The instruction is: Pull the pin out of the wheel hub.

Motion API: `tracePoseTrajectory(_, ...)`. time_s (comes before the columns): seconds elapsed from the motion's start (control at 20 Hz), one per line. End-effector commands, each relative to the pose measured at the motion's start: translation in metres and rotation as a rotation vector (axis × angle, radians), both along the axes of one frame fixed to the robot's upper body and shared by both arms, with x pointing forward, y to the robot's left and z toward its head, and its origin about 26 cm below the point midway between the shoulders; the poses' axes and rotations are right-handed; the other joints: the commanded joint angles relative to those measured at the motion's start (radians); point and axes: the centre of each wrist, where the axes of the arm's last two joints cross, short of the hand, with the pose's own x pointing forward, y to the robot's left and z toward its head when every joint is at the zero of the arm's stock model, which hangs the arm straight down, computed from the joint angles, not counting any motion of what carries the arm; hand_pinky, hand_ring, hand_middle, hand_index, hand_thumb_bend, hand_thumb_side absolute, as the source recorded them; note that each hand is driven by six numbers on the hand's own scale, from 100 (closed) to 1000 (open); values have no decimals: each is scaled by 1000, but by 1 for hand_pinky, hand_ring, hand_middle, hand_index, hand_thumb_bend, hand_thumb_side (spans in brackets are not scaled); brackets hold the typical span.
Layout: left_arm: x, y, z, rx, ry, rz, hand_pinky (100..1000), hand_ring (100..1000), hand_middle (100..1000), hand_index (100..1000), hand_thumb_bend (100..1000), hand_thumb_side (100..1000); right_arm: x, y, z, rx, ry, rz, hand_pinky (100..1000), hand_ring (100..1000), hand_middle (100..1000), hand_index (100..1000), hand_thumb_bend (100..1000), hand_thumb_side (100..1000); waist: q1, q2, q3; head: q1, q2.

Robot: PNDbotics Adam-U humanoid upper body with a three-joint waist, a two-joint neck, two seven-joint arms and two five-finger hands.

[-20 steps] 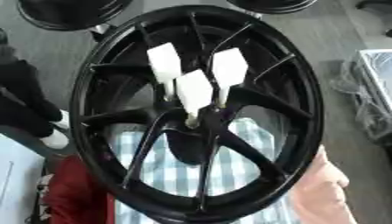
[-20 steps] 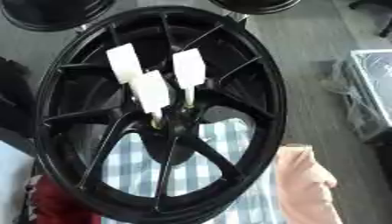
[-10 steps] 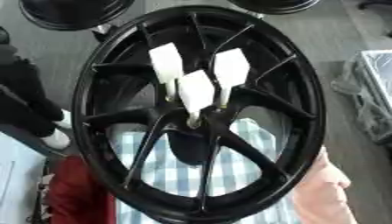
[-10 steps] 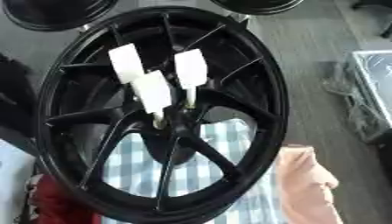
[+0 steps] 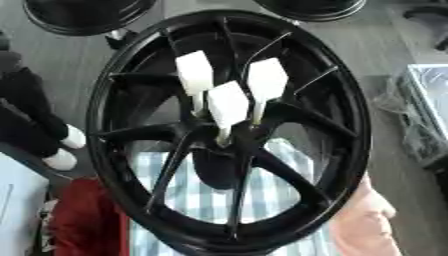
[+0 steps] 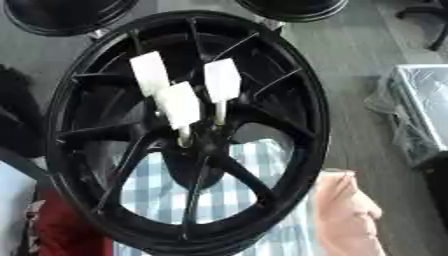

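Below me the floor [image 6: 350, 60] is grey and smooth, evenly lit. At the far edge stand two dark round shapes — one [image 5: 86, 15] to my upper left, another [image 5: 308, 7] to the upper right. On my right lies something wrapped in clear plastic [image 6: 418, 115]. Nearer me a blue-and-white checked cloth [image 5: 201, 200] is spread out, with a red cloth [image 5: 83, 220] to its left and a pale pink one [image 6: 346, 212] to its right. A pale flat surface [image 5: 16, 195] shows at the lower left corner.

Both eye views: head camera, steep downward look, close over black wheel hub [image 5: 229, 130]. Near-identical framing, right eye apparently shifted slightly; both share hub, white pins [image 6: 182, 106].
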Motion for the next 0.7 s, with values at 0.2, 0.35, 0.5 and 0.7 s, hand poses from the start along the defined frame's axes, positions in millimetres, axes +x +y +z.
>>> tracePoseTrajectory(0.2, -2, 9, 7, 40, -5, 19, 790, 723, 722, 777, 100, 706, 11, -4, 57, -206, 7, 80, 771, 723, 672, 853, 100, 470, -10, -35, -5, 7, 19)
tracePoseTrajectory(0.35, -3, 11, 5, 45, 5, 22, 790, 723, 722, 776, 100, 709, 18, -5, 76, -286, 33, 112, 776, 728, 677, 852, 100, 470, -15, -42, -5, 4, 25)
tracePoseTrajectory(0.5, -3, 12, 3, 52, 14, 26, 790, 723, 722, 776, 100, 711, 25, -2, 91, -366, 61, 142, 782, 733, 683, 850, 100, 469, -20, -47, -7, 2, 33)
tracePoseTrajectory(0.7, -4, 14, 1, 58, 19, 29, 790, 724, 723, 775, 100, 711, 29, 11, 104, -470, 87, 183, 794, 745, 703, 854, 100, 426, -23, -50, -6, 0, 37)
